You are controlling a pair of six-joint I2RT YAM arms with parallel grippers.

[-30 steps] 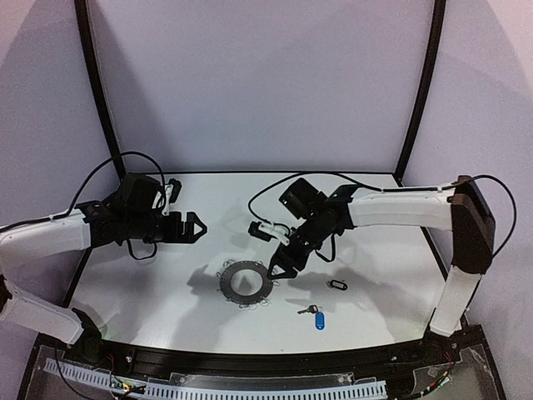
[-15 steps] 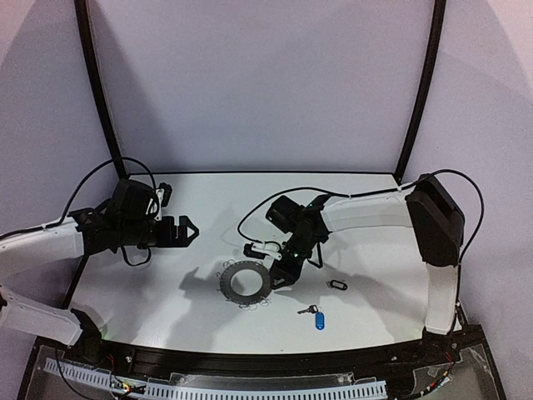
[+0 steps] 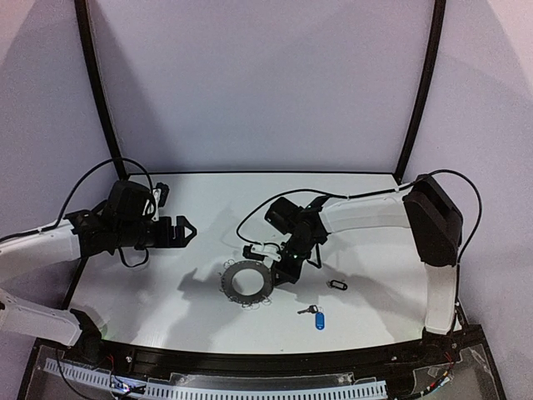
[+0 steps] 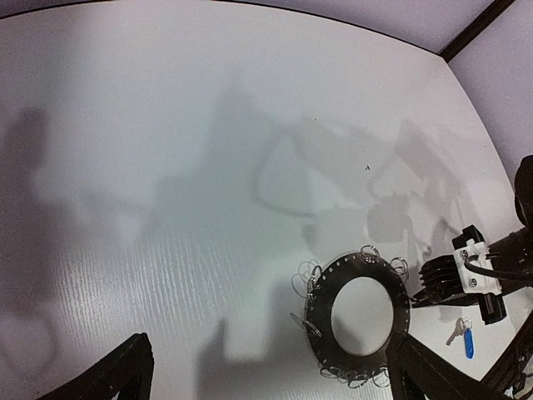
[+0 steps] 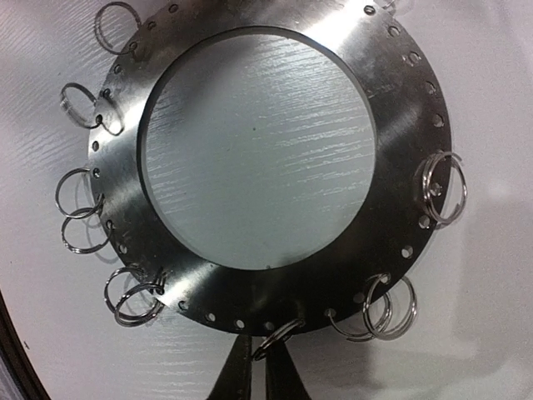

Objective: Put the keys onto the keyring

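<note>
A large flat silvery-grey metal keyring (image 3: 231, 282) with a big central hole lies flat on the white desk (image 3: 375, 208), and everything else is easiest to place from it. Small holes run all around its rim, and thin wire loops hang off them in ones and twos. The right gripper (image 3: 279, 272) is down at the keyring's rim on the right arm's side. In the right wrist view the keyring (image 5: 408, 150) fills the frame, and the right gripper (image 5: 260, 357) has its two dark fingers drawn almost together on one wire loop (image 5: 279, 335) at the rim edge nearest them, with only a sliver of gap left between them. The left gripper (image 3: 183, 231) hangs above the desk well apart from the keyring, off on the left arm's side and a little farther back, with its fingers spread wide. In its own camera the left gripper (image 4: 271, 371) shows a dark finger at each bottom corner, with the keyring (image 4: 321, 304) ahead of them. Both keys lie loose on the desk beyond the keyring on the right arm's side. The small dark metal key piece (image 3: 336, 285) is near the right gripper. The small silver key with the blue oval plastic tag (image 3: 317, 317) is closer to the near edge, and the left wrist camera also catches it (image 4: 466, 340) beside the keyring. Neither key touches the keyring.
</note>
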